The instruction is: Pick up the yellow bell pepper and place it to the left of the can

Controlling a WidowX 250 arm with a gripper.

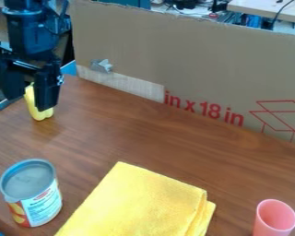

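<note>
Along near side of tbl [162, 138]: can [38, 196] at L, folded yellow cloth [140, 203] ctr, pink cup [275, 219] R. Farther back, upper L, arm [30, 27] hangs down, gripper [30, 102] seemingly clamped on yellow obj [39, 113] btwn its fingers; cardboard [193, 55] behind.

The gripper [30, 102] is black, with a plain light-yellow object [39, 109] at its tips and a tabletop [144, 133] of reddish-brown streaked with darker wood grain beneath it. Beyond and beside it, the cardboard [193, 60] is tan, patterned with red lettering and a red line drawing, and carries a silver-grey scrap [102, 65]. Nearer the camera than the gripper are a can [36, 203] with a grey top and a white, blue, red and yellow label, a solid golden-yellow cloth [140, 200] and a plain salmon-pink cup [273, 221].
</note>
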